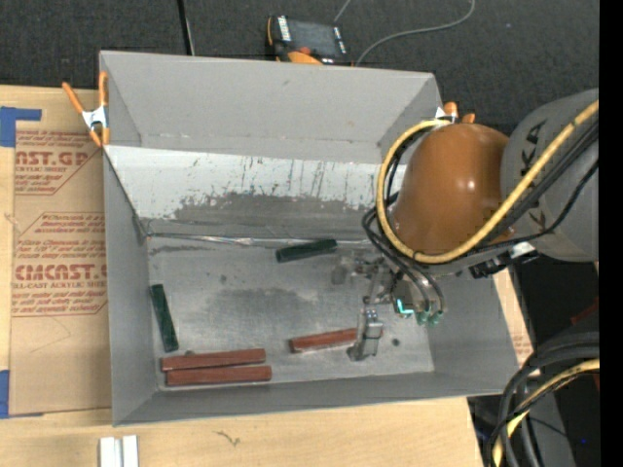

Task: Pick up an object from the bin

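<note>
My gripper (367, 340) hangs low over the bin floor at the front right, below the orange wrist cover. Its tip is at the right end of a short reddish-brown bar (321, 341) that lies flat, pointing left to right. I cannot tell whether it touches the bar. A dark green bar (306, 251) lies further back, near the foot of the rear wall.
Two long reddish-brown bars (214, 358) (219, 376) lie side by side along the front wall at the left. Another dark green bar (163, 316) lies along the left wall. The arm and its cables fill the right side above the bin.
</note>
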Robot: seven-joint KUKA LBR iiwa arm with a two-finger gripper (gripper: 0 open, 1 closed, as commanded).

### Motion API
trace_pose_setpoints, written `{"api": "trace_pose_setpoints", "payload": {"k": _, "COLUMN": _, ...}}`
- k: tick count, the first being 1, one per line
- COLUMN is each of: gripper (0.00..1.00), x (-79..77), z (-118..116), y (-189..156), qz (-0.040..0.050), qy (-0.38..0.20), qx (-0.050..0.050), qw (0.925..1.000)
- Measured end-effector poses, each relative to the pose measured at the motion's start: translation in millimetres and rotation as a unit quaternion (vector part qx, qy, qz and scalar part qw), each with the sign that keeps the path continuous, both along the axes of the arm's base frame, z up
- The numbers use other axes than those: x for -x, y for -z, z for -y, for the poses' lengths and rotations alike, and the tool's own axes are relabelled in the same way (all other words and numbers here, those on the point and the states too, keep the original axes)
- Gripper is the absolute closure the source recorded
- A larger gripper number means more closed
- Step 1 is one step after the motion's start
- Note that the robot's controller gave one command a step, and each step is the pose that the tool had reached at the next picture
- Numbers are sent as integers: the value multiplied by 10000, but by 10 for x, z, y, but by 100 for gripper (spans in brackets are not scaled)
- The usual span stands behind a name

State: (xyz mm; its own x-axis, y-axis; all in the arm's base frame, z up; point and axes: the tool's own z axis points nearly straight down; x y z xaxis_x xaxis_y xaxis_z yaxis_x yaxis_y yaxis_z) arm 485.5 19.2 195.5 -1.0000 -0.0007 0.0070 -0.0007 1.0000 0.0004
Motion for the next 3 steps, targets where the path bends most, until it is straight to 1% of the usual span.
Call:
{"api": "trace_pose_setpoints", "payload": {"k": 1, "gripper": 0, "x": -296, "z": 163, "y": 1300, "qz": 10, "qy": -700, "qx": -3, "qw": 9975}}
{"api": "trace_pose_setpoints", "payload": {"k": 2, "gripper": 100, "x": -310, "z": 160, "y": 1260, "qz": 36, "qy": -694, "qx": -4, "qw": 9976}}
{"api": "trace_pose_setpoints", "payload": {"k": 3, "gripper": 100, "x": -299, "z": 439, "y": -351, "qz": 72, "qy": -2559, "qx": 3, "qw": 9667}}
